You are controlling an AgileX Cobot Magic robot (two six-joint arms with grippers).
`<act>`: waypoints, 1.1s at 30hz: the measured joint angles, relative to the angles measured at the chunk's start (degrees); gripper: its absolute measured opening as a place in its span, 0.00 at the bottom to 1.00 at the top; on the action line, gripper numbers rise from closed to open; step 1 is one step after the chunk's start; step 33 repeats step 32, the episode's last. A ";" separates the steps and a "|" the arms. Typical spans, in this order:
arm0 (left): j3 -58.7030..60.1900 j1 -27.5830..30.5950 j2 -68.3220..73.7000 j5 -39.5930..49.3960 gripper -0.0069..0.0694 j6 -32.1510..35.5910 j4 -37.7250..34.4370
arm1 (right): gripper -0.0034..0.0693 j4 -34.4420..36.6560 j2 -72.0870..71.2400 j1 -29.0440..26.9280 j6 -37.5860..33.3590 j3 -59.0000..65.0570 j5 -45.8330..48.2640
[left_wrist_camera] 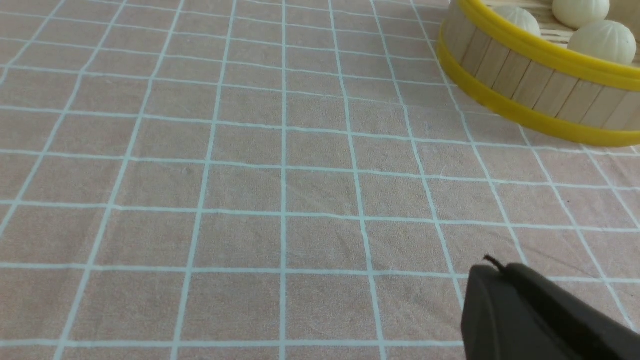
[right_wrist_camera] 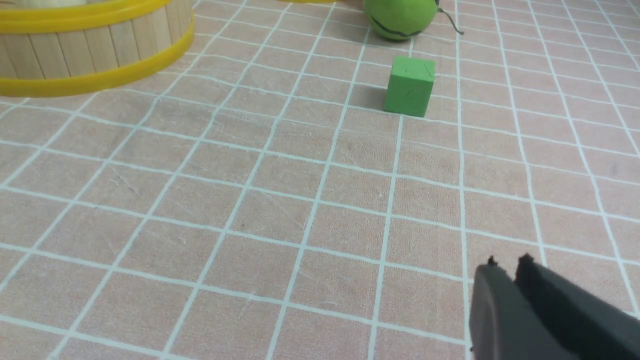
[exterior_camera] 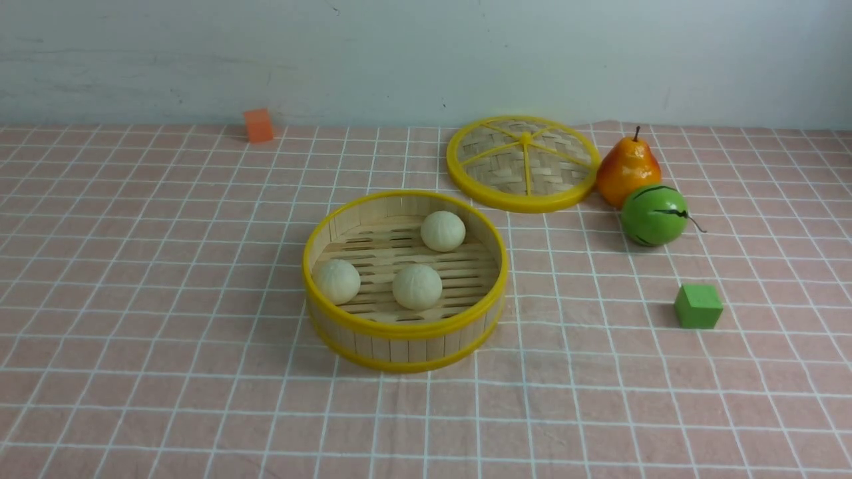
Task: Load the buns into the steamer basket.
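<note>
Three buns (exterior_camera: 417,287) sit inside the steamer basket (exterior_camera: 405,332) at the centre of the front view, none left on the table (exterior_camera: 166,399), so the task looks finished. Upper right lie the lid (exterior_camera: 522,163), pear (exterior_camera: 627,169), green fruit (exterior_camera: 653,215) and green cube (exterior_camera: 697,306). Neither arm shows there. Left gripper (left_wrist_camera: 492,270) jaws are together; right gripper (right_wrist_camera: 506,265) jaws stand a crack apart, empty; the basket lies well off from both.

Matte buns (exterior_camera: 417,287), bamboo-slat steamer basket (exterior_camera: 399,336)
</note>
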 joint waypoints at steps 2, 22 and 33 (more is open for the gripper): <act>0.00 0.00 0.00 0.00 0.07 0.00 0.00 | 0.14 0.00 0.00 0.00 0.00 0.00 0.00; 0.00 0.00 0.00 0.00 0.08 0.00 0.00 | 0.18 0.00 0.00 0.00 0.00 0.00 0.00; 0.00 0.00 0.00 0.00 0.09 0.00 0.00 | 0.20 0.00 0.00 0.00 0.00 0.00 0.00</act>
